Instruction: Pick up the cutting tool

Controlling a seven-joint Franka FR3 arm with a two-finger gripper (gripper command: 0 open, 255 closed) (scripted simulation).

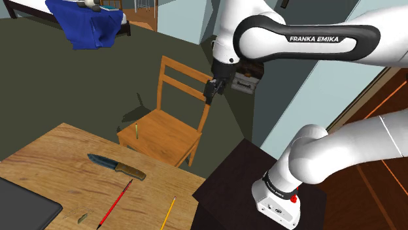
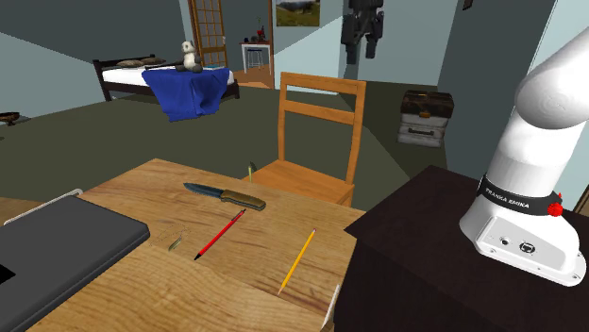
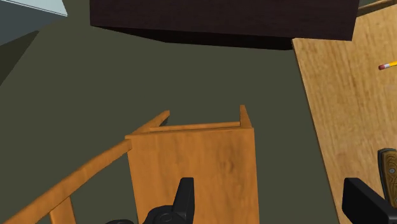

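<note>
The cutting tool is a knife (image 1: 118, 165) (image 2: 225, 194) with a dark blue blade and a brown handle, lying flat on the wooden table (image 1: 52, 163) (image 2: 142, 297). My black gripper (image 1: 210, 91) (image 2: 363, 52) hangs high over the wooden chair (image 1: 160, 131) (image 2: 302, 174), well above and beyond the knife. In the wrist view the gripper (image 3: 277, 203) is open, its fingers (image 3: 184, 197) far apart with nothing between them. The chair seat (image 3: 197, 165) lies below them, and the knife's handle end (image 3: 388, 168) peeks past one finger.
A red pencil (image 1: 116, 204) (image 2: 220, 234) and a yellow pencil (image 1: 169, 212) (image 2: 297, 259) lie near the knife. A dark flat slab (image 1: 23, 209) (image 2: 57, 250) covers one table corner. The dark stand (image 1: 235, 176) (image 2: 415, 236) adjoins the table. A bed with blue cloth (image 2: 189, 90) stands far off.
</note>
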